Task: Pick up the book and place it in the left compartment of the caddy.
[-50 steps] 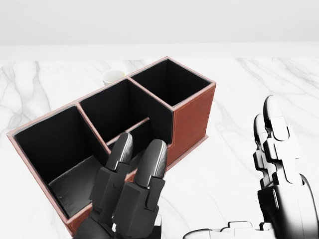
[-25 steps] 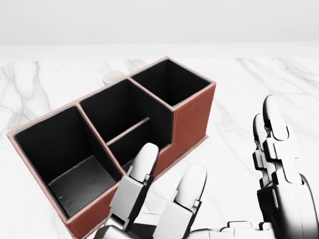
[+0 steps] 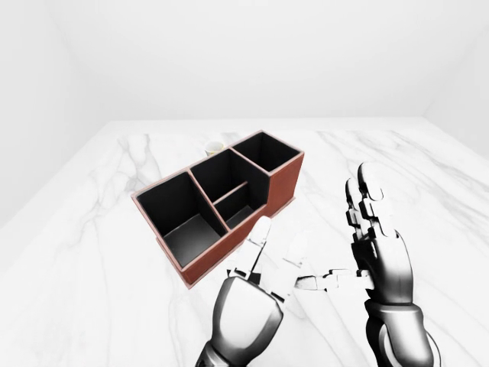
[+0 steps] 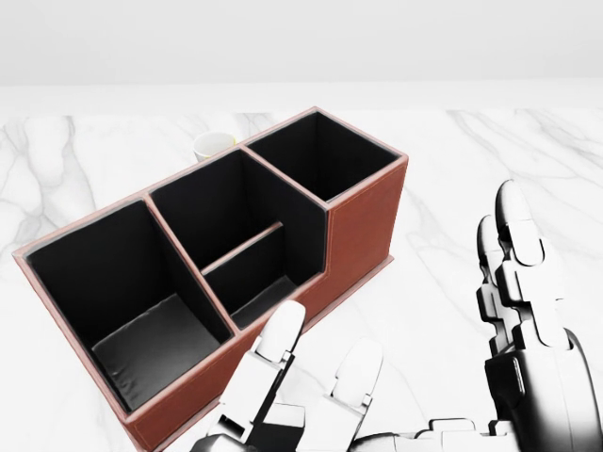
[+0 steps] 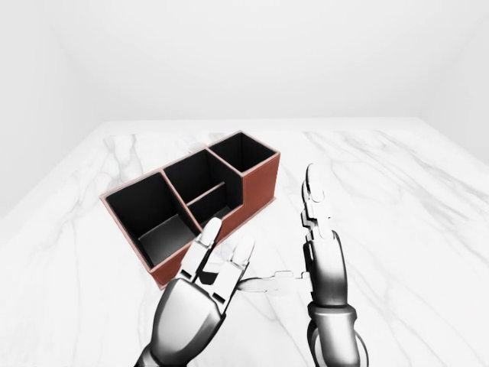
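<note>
Caddy: red-brown leather outside, black lining, upright on the marble, set askew across my head view. Left compartment open-topped, dark floor showing, nothing visible inside. Book: possibly hidden behind my hands, cannot tell.

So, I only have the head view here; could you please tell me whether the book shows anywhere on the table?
Observer: I can't tell where the book is from either eye view, it's possibly hidden behind the robot hands, though the views take in the marble table out to its edges around the caddy.
Operator: Thank you. Is either robot hand holding anything below my frame?
Observer: No. The eye views show the left robot hand whole, fingers spread and empty.
Operator: And the right one?
Observer: The right robot hand stands upright, open, and holds nothing.
</note>
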Tool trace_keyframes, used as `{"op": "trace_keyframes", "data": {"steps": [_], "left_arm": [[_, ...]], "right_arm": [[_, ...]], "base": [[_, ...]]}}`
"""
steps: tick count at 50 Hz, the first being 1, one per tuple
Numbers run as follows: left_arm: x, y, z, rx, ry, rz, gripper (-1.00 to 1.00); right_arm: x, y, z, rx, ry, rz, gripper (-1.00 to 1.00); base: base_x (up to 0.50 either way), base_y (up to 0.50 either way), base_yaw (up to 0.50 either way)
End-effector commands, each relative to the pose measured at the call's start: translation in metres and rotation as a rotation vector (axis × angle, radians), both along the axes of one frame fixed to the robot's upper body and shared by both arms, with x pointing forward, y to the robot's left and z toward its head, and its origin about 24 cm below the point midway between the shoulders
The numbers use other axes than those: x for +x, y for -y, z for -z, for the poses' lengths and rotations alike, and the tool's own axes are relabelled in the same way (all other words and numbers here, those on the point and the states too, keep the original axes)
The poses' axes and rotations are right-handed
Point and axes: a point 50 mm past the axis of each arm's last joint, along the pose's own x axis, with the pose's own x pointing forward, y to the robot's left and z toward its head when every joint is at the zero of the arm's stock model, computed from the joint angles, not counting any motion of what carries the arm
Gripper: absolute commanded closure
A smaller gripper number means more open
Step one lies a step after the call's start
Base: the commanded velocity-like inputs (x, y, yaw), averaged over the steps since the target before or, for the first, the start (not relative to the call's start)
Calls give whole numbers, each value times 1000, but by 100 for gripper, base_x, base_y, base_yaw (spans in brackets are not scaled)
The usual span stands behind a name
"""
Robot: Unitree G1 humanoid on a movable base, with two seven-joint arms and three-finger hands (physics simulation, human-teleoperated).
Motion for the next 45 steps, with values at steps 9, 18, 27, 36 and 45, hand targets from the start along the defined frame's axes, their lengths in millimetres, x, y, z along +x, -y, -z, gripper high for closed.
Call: {"op": "trace_keyframes", "data": {"steps": [9, 18, 27, 36, 45], "left_arm": [[13, -7, 30, 49, -137, -53, -100], [14, -12, 39, 74, -185, -79, -100], [10, -8, 45, 99, -194, -52, -100], [11, -6, 56, 108, -241, -44, -100], [20, -7, 70, 131, -279, -69, -100]], "right_arm": [[0, 0, 0, 0, -2, -1, -100], [-1, 0, -1, -1, 3, -1, -100], [-1, 0, -1, -1, 5, 0, -100], [-1, 0, -2, 0, 7, 1, -100], [0, 0, -1, -2, 6, -1, -100]], "base": [[0, 0, 0], [0, 0, 0], [0, 0, 0], [0, 0, 0], [0, 0, 0]]}}
